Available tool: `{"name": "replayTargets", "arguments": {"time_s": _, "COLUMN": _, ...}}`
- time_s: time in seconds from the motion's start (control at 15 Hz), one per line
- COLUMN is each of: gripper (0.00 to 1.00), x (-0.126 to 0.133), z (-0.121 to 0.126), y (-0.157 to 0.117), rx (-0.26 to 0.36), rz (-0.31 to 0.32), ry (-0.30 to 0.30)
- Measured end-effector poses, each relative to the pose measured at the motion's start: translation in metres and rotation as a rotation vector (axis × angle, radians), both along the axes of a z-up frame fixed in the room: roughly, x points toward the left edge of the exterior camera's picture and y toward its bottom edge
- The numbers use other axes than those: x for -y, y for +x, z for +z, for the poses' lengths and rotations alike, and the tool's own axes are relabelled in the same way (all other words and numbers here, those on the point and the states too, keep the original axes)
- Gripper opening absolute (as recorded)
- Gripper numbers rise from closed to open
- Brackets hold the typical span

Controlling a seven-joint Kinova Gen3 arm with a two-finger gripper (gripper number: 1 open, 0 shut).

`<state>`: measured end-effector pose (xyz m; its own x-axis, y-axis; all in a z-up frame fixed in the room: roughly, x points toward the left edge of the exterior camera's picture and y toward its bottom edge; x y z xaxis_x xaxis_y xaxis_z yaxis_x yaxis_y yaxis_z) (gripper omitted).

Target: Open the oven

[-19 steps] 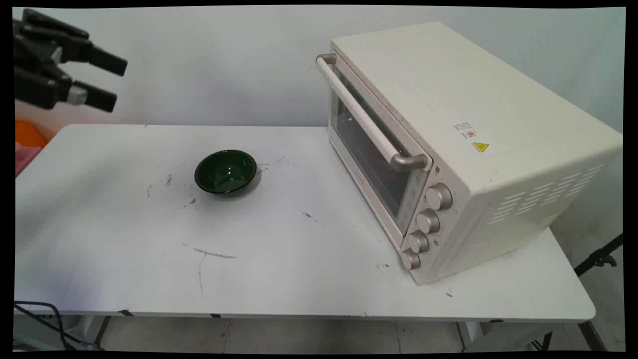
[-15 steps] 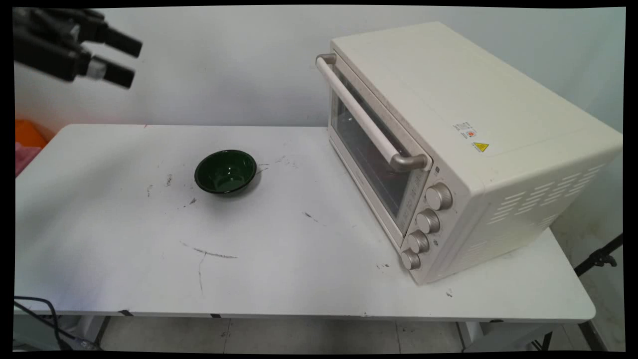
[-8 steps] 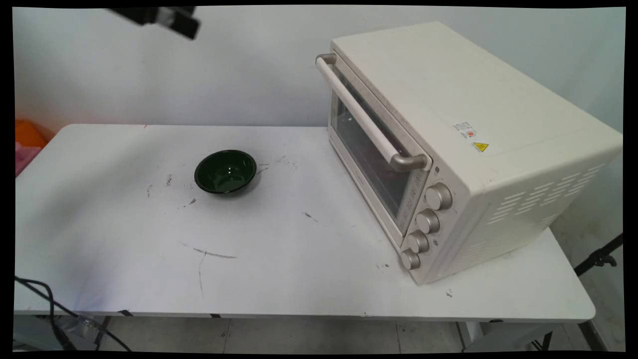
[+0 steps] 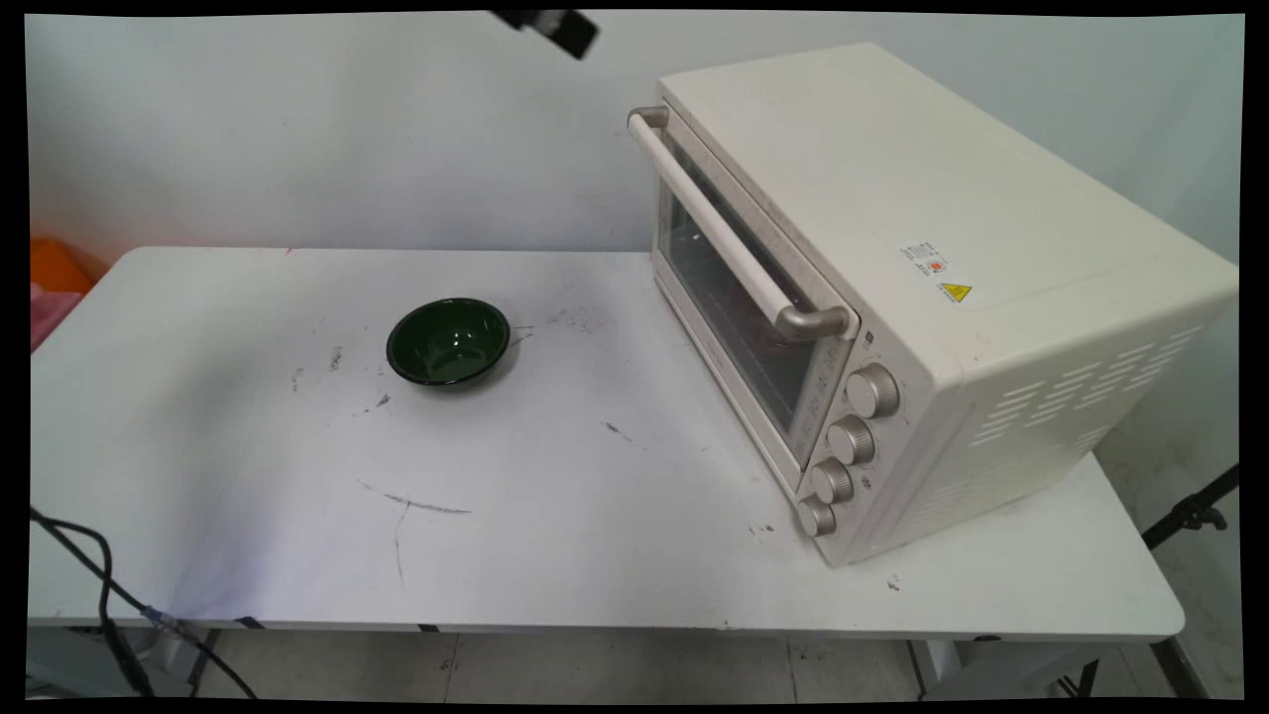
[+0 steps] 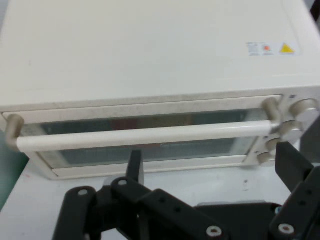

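At the left of the main view, black cables (image 4: 99, 595) hang below the near edge of the white table (image 4: 248, 436); an orange object (image 4: 55, 268) lies past the table's left end, partly cut off by the frame. Left of the table's centre stands a dark green bowl (image 4: 448, 341), upright and resting on the tabletop, with scuff marks around it; it is well apart from the oven. At the top edge, above the gap between bowl and oven, only a tip of the black gripper (image 4: 555, 25) is visible, raised high above the table. In the hand view the gripper (image 5: 210, 175) has its two fingers spread wide apart, holding nothing; one finger (image 5: 134, 167) rises at centre-left and the other at the right edge. At the right of the table stands the cream toaster oven (image 4: 922, 297); its door is closed, the bar handle (image 4: 739, 243) runs across the glass front, and four knobs (image 4: 843, 446) sit in a column at the door's near end; a yellow warning sticker (image 4: 955, 292) is on the top panel.
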<state>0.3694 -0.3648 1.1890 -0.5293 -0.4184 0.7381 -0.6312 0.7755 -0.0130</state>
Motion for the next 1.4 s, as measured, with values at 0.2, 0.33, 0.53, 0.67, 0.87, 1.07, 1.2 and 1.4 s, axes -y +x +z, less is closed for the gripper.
{"name": "replayTargets", "arguments": {"time_s": 0.2, "gripper": 1.00, "x": 0.024, "z": -0.010, "y": -0.023, "rx": 0.053, "rz": -0.002, "ry": 0.018}}
{"name": "replayTargets", "arguments": {"time_s": 0.33, "gripper": 1.00, "x": 0.036, "z": -0.017, "y": -0.036, "rx": 0.082, "rz": -0.004, "ry": 0.034}}
{"name": "replayTargets", "arguments": {"time_s": 0.53, "gripper": 1.00, "x": 0.058, "z": -0.032, "y": -0.060, "rx": 0.130, "rz": -0.009, "ry": 0.066}}
{"name": "replayTargets", "arguments": {"time_s": 0.67, "gripper": 1.00, "x": 0.071, "z": -0.041, "y": -0.073, "rx": 0.155, "rz": -0.011, "ry": 0.087}}
{"name": "replayTargets", "arguments": {"time_s": 0.87, "gripper": 1.00, "x": 0.085, "z": -0.053, "y": -0.087, "rx": 0.178, "rz": -0.014, "ry": 0.114}}
{"name": "replayTargets", "arguments": {"time_s": 1.07, "gripper": 0.00, "x": 0.096, "z": -0.062, "y": -0.100, "rx": 0.188, "rz": -0.022, "ry": 0.132}}
{"name": "replayTargets", "arguments": {"time_s": 1.2, "gripper": 0.00, "x": 0.103, "z": -0.069, "y": -0.107, "rx": 0.197, "rz": -0.028, "ry": 0.143}}
{"name": "replayTargets", "arguments": {"time_s": 1.4, "gripper": 0.00, "x": 0.112, "z": -0.078, "y": -0.115, "rx": 0.209, "rz": -0.030, "ry": 0.157}}
